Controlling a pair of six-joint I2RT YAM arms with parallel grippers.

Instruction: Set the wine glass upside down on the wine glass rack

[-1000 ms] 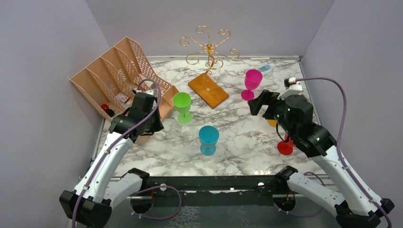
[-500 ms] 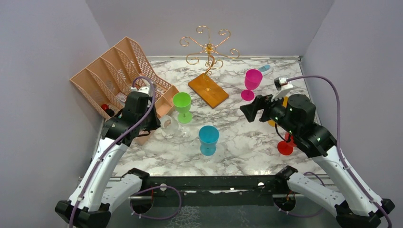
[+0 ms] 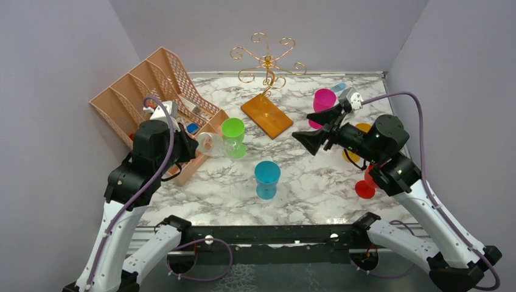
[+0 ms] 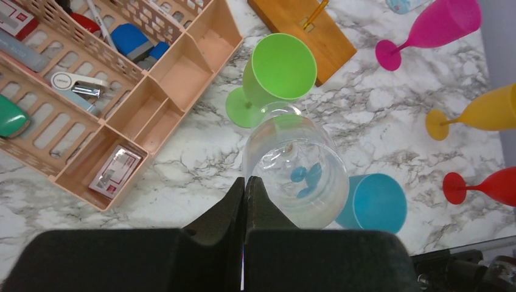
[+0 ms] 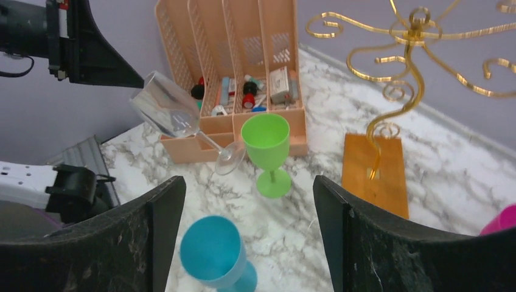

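Left claw [image 4: 244, 182]: clamped on the bowl rim of the clear wine glass [image 4: 296, 164], held tilted off the desk [image 3: 316, 182], near-left of the wine glass rack [image 3: 266, 114]. Right claw [image 5: 249, 182]: jaws apart, empty, near-right of the rack.

No text, brand or number can be read in any view. A small white packet [image 4: 115, 171] with red print lies in the front compartment of the peach mesh organiser [image 4: 201, 38], and a red and white box [image 4: 13, 17] sits in a rear compartment, but the print on both is too small and blurred to make out. The right wrist view shows another white printed packet [image 5: 280, 78] standing in the organiser, and its markings are likewise illegible.
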